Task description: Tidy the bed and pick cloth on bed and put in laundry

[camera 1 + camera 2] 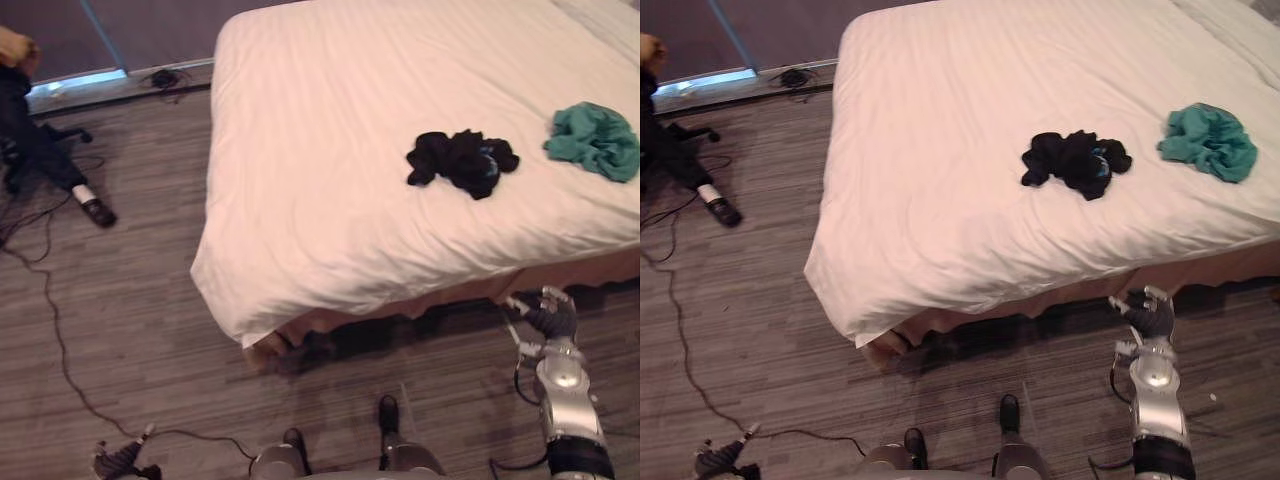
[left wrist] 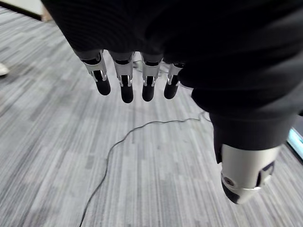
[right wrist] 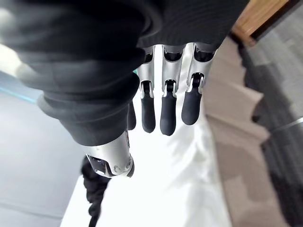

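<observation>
Reach first: my right hand (image 1: 1148, 312), loose-fingered and empty, sits beside the bed (image 1: 940, 150); I'd raise it over toward the black cloth (image 1: 1075, 160).

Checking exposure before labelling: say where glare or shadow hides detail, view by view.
Left eye view: deep shadow under the bed hides the floor. Right wrist view: the sheet glares to blank white past the right hand. Left wrist view: floor evenly lit.

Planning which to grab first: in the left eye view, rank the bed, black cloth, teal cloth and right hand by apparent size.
1. the bed
2. black cloth and teal cloth, about alike (teal is cut off at the edge)
3. right hand, smallest
</observation>
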Controlling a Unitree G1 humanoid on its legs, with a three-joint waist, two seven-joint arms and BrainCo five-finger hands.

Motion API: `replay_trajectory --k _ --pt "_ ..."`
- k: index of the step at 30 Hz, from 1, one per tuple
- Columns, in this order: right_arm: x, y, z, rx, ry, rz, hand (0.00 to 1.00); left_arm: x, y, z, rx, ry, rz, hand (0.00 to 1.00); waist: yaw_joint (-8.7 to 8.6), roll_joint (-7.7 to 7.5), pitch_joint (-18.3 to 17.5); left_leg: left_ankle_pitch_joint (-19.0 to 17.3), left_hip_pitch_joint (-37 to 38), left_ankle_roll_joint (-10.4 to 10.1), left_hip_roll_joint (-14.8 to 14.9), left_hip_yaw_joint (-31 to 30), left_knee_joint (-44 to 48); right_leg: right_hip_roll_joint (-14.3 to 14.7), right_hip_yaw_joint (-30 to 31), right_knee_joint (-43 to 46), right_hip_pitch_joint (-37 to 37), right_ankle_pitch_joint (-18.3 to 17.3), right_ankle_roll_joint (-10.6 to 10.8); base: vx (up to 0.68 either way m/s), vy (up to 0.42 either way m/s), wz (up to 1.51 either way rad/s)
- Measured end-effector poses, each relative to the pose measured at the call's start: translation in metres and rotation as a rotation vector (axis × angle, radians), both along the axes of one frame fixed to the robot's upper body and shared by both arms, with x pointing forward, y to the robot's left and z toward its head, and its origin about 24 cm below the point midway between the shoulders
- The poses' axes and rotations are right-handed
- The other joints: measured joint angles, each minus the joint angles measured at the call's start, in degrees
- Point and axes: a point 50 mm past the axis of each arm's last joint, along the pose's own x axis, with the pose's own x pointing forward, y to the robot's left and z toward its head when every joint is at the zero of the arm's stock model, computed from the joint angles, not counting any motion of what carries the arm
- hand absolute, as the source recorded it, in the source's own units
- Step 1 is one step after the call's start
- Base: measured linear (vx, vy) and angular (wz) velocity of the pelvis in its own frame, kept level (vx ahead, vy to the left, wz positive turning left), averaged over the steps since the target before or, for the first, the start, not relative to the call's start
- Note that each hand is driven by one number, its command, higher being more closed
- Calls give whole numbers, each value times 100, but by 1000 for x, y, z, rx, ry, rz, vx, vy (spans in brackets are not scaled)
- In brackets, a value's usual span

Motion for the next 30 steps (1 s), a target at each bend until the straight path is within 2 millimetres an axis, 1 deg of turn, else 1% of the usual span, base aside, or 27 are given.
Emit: replay_trajectory --k 1,2,3,4,5,6,7,8,9,10,11,12,13,14,15,16,17,18,19,22,23,24,25,26,28,29,30 --pt "18 9 16 -21 -50 50 100 -7 -11 -7 -45 3 31 0 1 -13 12 66 -129 56 -42 -138 2 -46 -69 2 -58 8 5 -100 40 41" --pt "25 13 23 -28 -73 67 100 -9 -15 -10 -61 3 39 0 -1 -23 23 93 -192 67 -53 -180 0 -63 -120 5 -96 17 5 -92 5 40" --pt "42 22 42 -52 -133 107 100 -7 -23 -14 -86 2 33 0 -6 -52 103 165 -322 47 -89 -296 4 -93 -187 20 -192 53 21 -79 -15 42" --pt "60 33 66 -86 -201 149 100 -1 -32 -16 -107 -6 6 0 10 -63 236 251 -476 81 -108 -395 10 -115 -262 21 -283 81 35 -78 -21 43" --pt "67 37 77 -97 -232 167 100 2 -35 -17 -112 -9 -8 0 9 -63 320 288 -518 80 -115 -448 9 -126 -321 21 -296 105 40 -86 -22 44" --pt "82 46 99 -118 -286 198 100 8 -40 -17 -120 -16 -34 0 29 -62 506 350 -582 73 -121 -525 11 -137 -396 22 -315 144 39 -66 -19 31" --pt "91 51 112 -129 -313 214 100 13 -42 -17 -122 -23 -51 0 48 -51 624 376 -637 74 -125 -560 15 -140 -426 22 -348 154 21 -114 -24 31" --pt "108 56 143 -160 -367 228 100 26 -46 -15 -119 -44 -84 0 135 -29 868 445 -808 74 -130 -611 51 -147 -470 25 -490 188 23 -96 -18 20" --pt "114 56 156 -170 -382 228 100 33 -48 -14 -115 -54 -99 0 167 -11 969 479 -907 50 -133 -639 59 -152 -491 29 -567 208 42 -109 -21 28" --pt "122 57 171 -182 -396 225 100 42 -51 -13 -112 -69 -125 0 183 50 1119 540 -1050 69 -145 -718 82 -165 -546 87 -687 228 53 -56 -9 28" --pt "128 58 182 -189 -406 215 100 49 -54 -12 -112 -82 -147 0 191 104 1239 569 -1160 74 -154 -770 111 -174 -606 129 -764 243 70 -62 3 30" --pt "133 57 190 -191 -403 201 100 60 -59 -10 -113 -101 -178 0 264 172 1346 607 -1298 86 -172 -802 130 -181 -647 190 -910 245 70 -29 13 22" --pt "138 55 189 -176 -372 190 100 72 -65 -8 -107 -122 -214 0 378 232 1381 614 -1496 78 -178 -831 171 -181 -664 208 -1086 255 75 -15 14 18" --pt "140 53 186 -161 -350 182 100 82 -69 -5 -110 -145 -239 0 443 284 1423 623 -1607 91 -176 -870 220 -178 -694 217 -1148 261 70 19 6 23" --pt "143 52 179 -135 -312 169 100 97 -76 -1 -114 -174 -281 0 477 360 1479 631 -1742 101 -175 -956 262 -179 -781 222 -1211 277 54 28 10 33" --pt "146 56 169 -99 -291 162 100 111 -83 3 -110 -198 -326 0 494 413 1530 641 -1861 115 -175 -1035 296 -173 -823 233 -1288 329 -8 29 12 27" --pt "147 62 171 -81 -318 160 100 116 -86 5 -104 -208 -343 0 510 405 1548 642 -1911 116 -173 -1041 309 -170 -823 234 -1328 333 -12 39 23 14" --pt "149 68 176 -41 -346 165 100 123 -91 7 -102 -218 -367 0 481 403 1557 642 -1939 117 -174 -1041 315 -173 -818 237 -1354 335 -11 50 29 -2" --pt "152 74 177 -6 -354 176 100 134 -96 12 -98 -239 -401 0 466 408 1559 639 -1936 118 -173 -1035 342 -173 -800 244 -1350 336 -10 62 38 -5" --pt "154 88 174 43 -372 211 100 155 -103 22 -87 -290 -439 0 458 414 1563 621 -1925 143 -138 -1022 362 -157 -777 248 -1346 334 -8 36 13 -9" --pt "155 102 173 67 -383 252 100 165 -106 28 -73 -315 -459 0 457 410 1570 621 -1873 142 -102 -979 342 -138 -752 246 -1331 334 -8 26 -23 -19" --pt "156 122 168 73 -380 310 100 169 -109 31 -64 -329 -470 0 455 408 1585 620 -1772 141 -80 -934 297 -111 -731 233 -1272 331 -8 22 -29 -23" --pt "156 135 165 71 -374 352 100 171 -109 32 -61 -336 -476 0 452 408 1585 620 -1715 141 -73 -916 276 -90 -716 222 -1226 326 -7 30 -34 -22" --pt "151 176 152 72 -356 484 100 172 -111 33 -52 -338 -489 0 445 408 1586 624 -1544 128 -37 -901 176 -41 -713 145 -1091 280 -37 37 -44 -14" --pt "140 224 135 101 -316 655 100 172 -112 33 -43 -330 -501 0 446 406 1588 657 -1379 63 19 -904 37 28 -737 102 -965 235 -100 45 -56 -3" --pt "132 253 124 120 -279 759 100 172 -113 33 -37 -327 -511 0 450 403 1590 681 -1284 30 33 -924 -55 67 -757 43 -863 232 -117 60 -64 8" --pt "115 297 109 161 -217 918 100 172 -114 33 -28 -323 -521 0 477 400 1589 724 -1128 -36 98 -945 -206 137 -795 29 -755 188 -180 77 -74 11"
